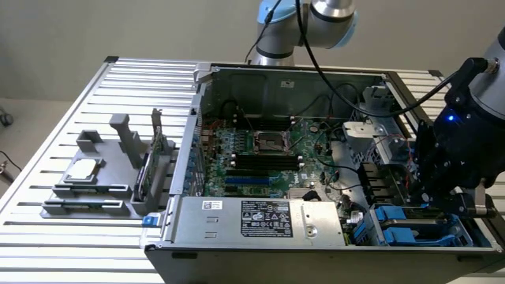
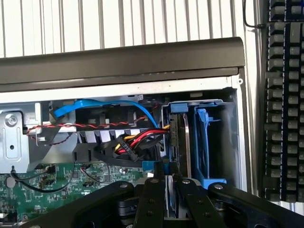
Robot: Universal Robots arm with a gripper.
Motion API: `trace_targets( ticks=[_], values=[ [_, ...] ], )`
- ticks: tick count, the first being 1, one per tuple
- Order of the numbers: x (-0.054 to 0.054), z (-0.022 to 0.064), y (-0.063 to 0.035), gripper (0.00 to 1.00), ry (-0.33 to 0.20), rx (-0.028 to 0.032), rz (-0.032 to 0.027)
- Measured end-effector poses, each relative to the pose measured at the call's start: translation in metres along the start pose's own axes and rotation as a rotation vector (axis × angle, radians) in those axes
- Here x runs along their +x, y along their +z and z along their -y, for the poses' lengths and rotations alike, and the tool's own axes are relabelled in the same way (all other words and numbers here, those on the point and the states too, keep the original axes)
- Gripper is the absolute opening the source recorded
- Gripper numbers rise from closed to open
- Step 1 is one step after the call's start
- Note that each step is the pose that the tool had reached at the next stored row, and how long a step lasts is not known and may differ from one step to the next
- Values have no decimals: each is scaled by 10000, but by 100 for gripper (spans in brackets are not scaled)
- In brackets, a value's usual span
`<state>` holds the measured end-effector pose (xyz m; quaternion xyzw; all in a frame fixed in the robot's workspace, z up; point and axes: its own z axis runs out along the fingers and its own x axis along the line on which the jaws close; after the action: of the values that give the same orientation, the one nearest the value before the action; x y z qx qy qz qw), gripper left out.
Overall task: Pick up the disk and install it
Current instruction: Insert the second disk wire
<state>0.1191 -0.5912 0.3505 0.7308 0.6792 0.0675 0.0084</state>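
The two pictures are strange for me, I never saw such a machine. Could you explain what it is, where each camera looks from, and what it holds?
It is one robot arm with a gripper working over an open computer case on a slatted table. The exterior view looks from outside; the wrist view looks down past the gripper. Its fingers are closed on the disk, a metal drive in a blue carrier, standing on edge in the drive bay. A grey parts holder lies beside the case, a keyboard on the other side.

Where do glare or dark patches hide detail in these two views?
Exterior view: the slatted table washes out bright near the front, and the tool is a dark mass with one blue light. Wrist view: the drive bay interior lies in shadow, and the disk is dim.
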Motion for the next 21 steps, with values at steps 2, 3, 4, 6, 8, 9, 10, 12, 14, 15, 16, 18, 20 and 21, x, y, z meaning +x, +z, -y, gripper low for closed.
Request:
trace_targets(
  ticks=[2,3,4,6,8,9,10,12,14,15,16,18,20,21],
  values=[
    [-5,3,5,16,-7,-77,-33],
    [-5,5,6,16,-15,-122,-44],
    [-7,8,8,16,-20,-164,-54],
    [-15,15,15,16,-28,-216,-71],
    [-22,18,21,16,-32,-239,-74],
    [-24,20,23,16,-33,-248,-73],
    [-25,21,25,16,-33,-255,-71],
    [-28,23,34,16,-34,-265,-74],
    [-30,24,41,16,-35,-268,-73],
    [-30,24,44,16,-35,-269,-74],
    [-31,24,45,16,-35,-270,-73],
    [-33,25,50,16,-35,-271,-75],
    [-33,25,55,16,-35,-275,-76],
    [-34,25,58,16,-36,-277,-76]
  ],
)
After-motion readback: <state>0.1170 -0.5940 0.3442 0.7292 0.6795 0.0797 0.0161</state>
